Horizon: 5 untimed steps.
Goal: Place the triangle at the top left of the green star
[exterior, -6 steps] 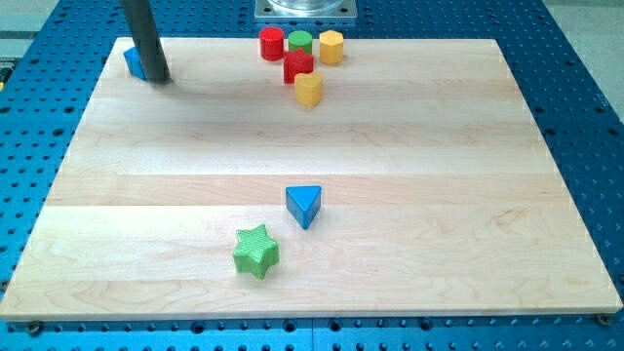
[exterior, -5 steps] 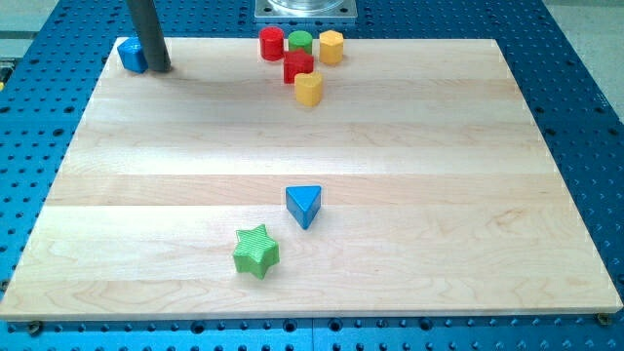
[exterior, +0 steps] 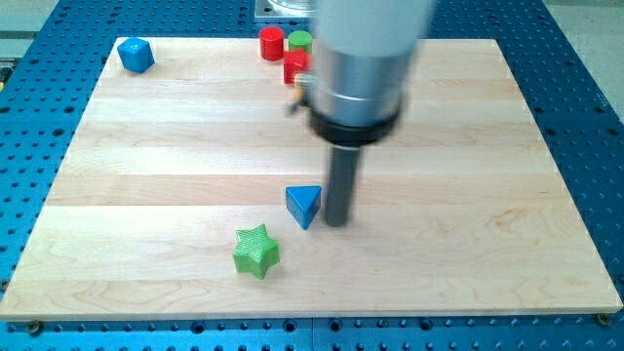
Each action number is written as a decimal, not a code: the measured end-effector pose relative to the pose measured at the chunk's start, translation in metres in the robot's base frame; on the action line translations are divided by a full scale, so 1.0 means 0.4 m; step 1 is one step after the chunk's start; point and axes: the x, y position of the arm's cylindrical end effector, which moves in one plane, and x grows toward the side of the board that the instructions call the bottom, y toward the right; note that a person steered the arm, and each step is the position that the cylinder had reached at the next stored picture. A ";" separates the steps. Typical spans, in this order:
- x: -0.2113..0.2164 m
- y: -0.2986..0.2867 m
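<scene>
Across the blue perforated table [exterior: 585, 146] lies the wooden board [exterior: 175, 156], on which the arm's large pale cylindrical body [exterior: 366, 49] descends into a straight dark rod. My tip [exterior: 336, 223] rests on the board just beside the right face of the blue triangle [exterior: 304, 205], close enough that contact cannot be confirmed or excluded. The rod has nothing that opens or closes; it grasps nothing and can only shove.

The blue triangle sits up and to the right of the green star [exterior: 256, 251], near it but apart. The target spot, up and to the left of the star, is bare board.

Risks, as judged from this layout: a push toward the view's left from the present side suits the goal, yet a line angled downward would likely drive the triangle into the star and shift the reference block. An off-centre contact on the slanted face may spin the triangle or let it slip past the rod. Too long a stroke would probably carry it well apart from the star.

Smaller objects stand clear of the path: a blue cube [exterior: 136, 54] at the top left corner, and a red cylinder [exterior: 271, 43], a green cylinder [exterior: 299, 41] and another red block [exterior: 295, 66] near the top edge, partly hidden by the arm.
</scene>
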 end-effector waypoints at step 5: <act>0.032 -0.292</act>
